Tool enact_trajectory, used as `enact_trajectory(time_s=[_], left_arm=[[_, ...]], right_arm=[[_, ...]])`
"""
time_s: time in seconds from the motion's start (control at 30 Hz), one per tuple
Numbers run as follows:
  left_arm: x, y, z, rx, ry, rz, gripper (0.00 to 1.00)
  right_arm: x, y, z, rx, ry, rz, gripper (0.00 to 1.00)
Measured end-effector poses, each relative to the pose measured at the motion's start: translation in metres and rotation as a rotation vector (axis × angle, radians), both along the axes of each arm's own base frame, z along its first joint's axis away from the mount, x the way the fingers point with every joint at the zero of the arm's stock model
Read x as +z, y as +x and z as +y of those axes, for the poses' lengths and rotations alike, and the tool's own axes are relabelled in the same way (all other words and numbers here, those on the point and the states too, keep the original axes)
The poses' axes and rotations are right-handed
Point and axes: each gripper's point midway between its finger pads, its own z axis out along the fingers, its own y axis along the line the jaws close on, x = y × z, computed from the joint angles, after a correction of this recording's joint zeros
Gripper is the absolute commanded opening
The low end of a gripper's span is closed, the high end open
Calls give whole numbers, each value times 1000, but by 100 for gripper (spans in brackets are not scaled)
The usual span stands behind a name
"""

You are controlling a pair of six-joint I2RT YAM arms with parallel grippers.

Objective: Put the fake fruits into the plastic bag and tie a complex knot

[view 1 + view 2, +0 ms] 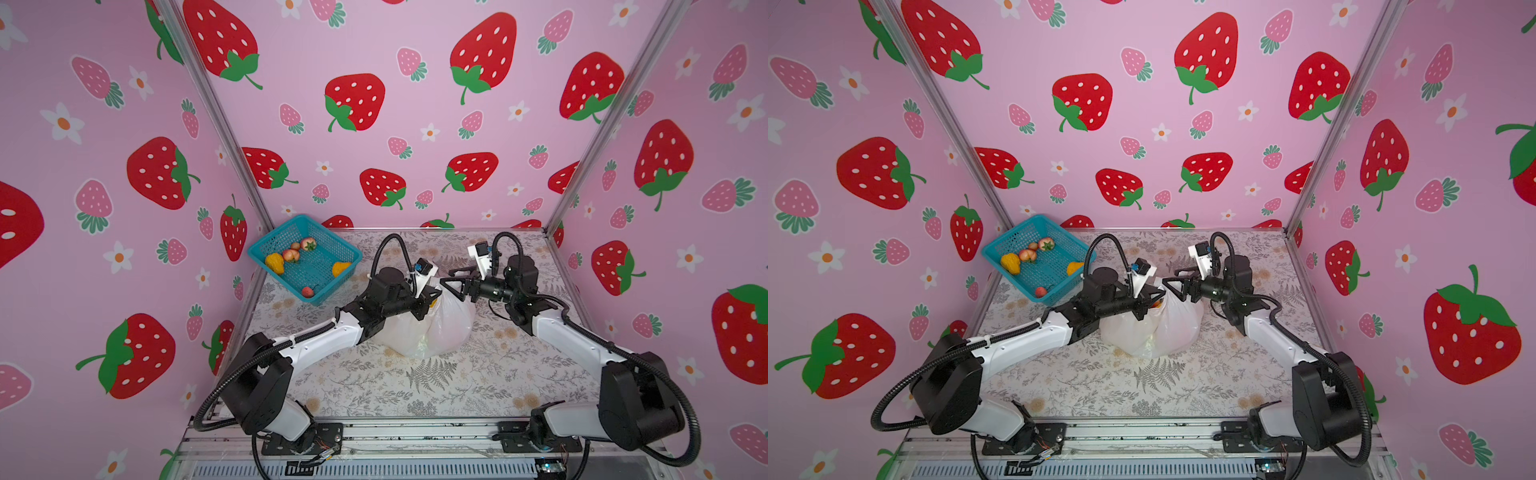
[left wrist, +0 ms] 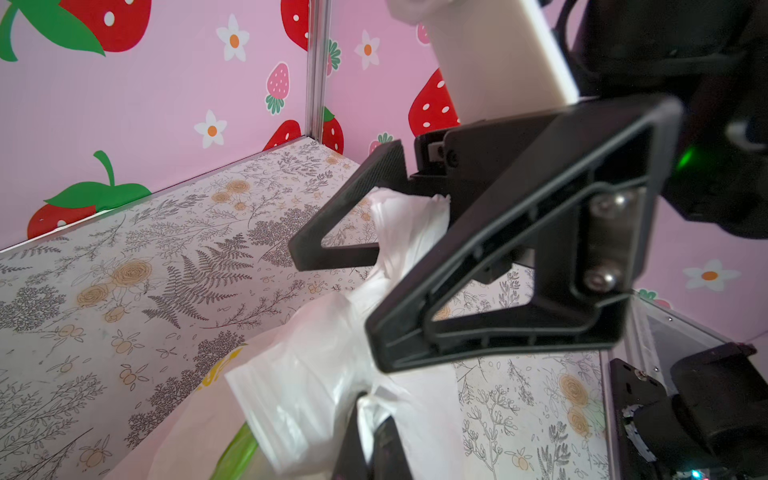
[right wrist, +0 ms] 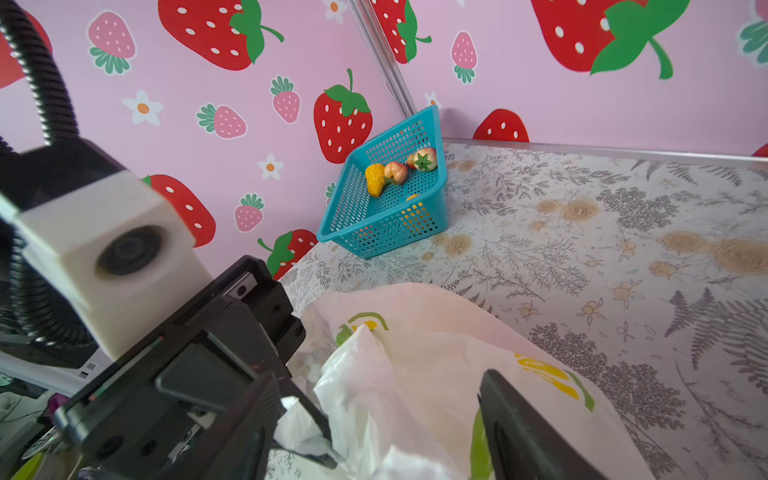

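The plastic bag (image 1: 446,328) (image 1: 1169,328) stands bulging mid-table, white with lemon prints (image 3: 544,374). My left gripper (image 1: 434,297) (image 2: 372,409) is shut on a white strip of the bag's handle at its top. The right gripper (image 1: 449,279) (image 3: 378,395) is open, its fingers (image 2: 498,270) on either side of the twisted handle bunch (image 2: 399,237) without pinching it. I cannot tell whether a knot is tied. An orange piece (image 1: 1156,303) shows at the bag's mouth. Several fake fruits (image 1: 291,254) (image 3: 395,171) lie in the basket.
A teal mesh basket (image 1: 276,233) (image 3: 386,232) sits tilted in the back left corner against the wall. Pink strawberry-printed walls close off the left, back and right. Both arms reach in from the front rail over the floral tabletop (image 1: 415,386).
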Motion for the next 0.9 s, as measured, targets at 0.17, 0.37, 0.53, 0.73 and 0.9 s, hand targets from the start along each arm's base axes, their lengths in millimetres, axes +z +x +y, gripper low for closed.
enact_trajectory(time_s=[0.17, 0.37, 0.53, 0.73, 0.9], left_arm=[[0, -3, -2, -15, 10, -19, 5], [-8, -4, -6, -34, 37, -35, 5], [-12, -6, -8, -45, 59, -52, 10], [-14, -4, -6, -35, 78, -68, 15], [-22, -5, -3, -41, 116, -72, 32]], right_arm=[[-9, -2, 8, 29, 0, 30, 71], [-13, -4, 12, 55, 1, 32, 55], [-18, -5, 14, 68, -6, 27, 32], [-19, -6, 14, 77, -11, 10, 9], [-18, -7, 14, 86, -20, -22, 0]])
